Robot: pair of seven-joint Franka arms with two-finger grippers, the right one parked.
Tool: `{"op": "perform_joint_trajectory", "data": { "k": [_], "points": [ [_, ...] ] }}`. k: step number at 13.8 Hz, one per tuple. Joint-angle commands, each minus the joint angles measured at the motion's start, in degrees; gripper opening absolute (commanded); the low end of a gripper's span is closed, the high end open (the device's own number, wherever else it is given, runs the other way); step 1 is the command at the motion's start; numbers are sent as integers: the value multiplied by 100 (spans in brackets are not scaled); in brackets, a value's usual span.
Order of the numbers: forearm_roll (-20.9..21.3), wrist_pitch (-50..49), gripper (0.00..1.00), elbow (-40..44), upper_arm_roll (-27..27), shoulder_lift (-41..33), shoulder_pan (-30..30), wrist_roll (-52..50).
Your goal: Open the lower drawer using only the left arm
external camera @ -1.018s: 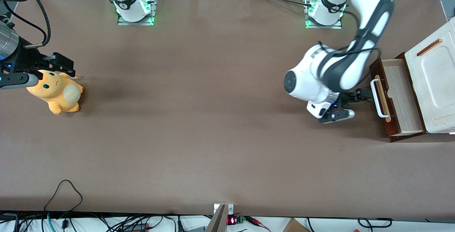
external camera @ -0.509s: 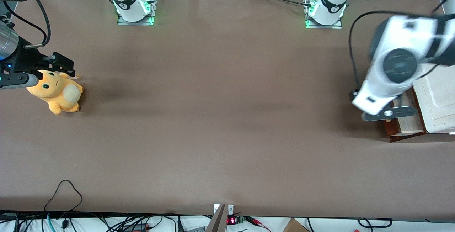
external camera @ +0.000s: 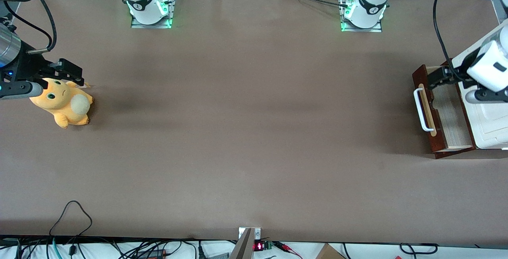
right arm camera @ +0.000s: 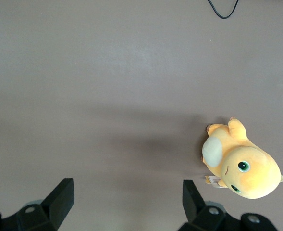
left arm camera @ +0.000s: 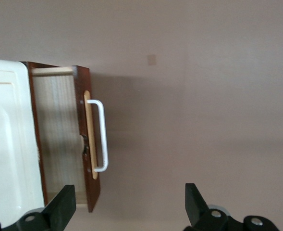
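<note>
Below the spread gripper [left arm camera: 127, 207] – lower drawer [left arm camera: 64, 139], pulled out.

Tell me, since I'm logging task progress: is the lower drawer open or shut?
Open. The lower drawer juts out from under the white cabinet top, showing its light wood inside; the gripper, fingers spread, hangs above it.

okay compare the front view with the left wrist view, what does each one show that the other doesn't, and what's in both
Only the front view shows the orange plush toy toward the parked arm's end of the table, both arm bases, and the left arm raised above the white cabinet top.

Only the left wrist view shows the end effector from its own side, fingers spread wide with nothing between them, well above the table.

Both show the lower drawer pulled out, its light wood inside exposed, the white loop handle untouched, and the brown table.
</note>
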Motion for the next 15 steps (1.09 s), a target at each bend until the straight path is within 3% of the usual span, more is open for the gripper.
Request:
{"op": "perform_joint_trajectory", "data": {
  "k": [1,15],
  "points": [
    [-272,54,100,-396,231,-310,-193,170],
    [-280,265,100,-624,310,-460,-202,328]
  ]
}}
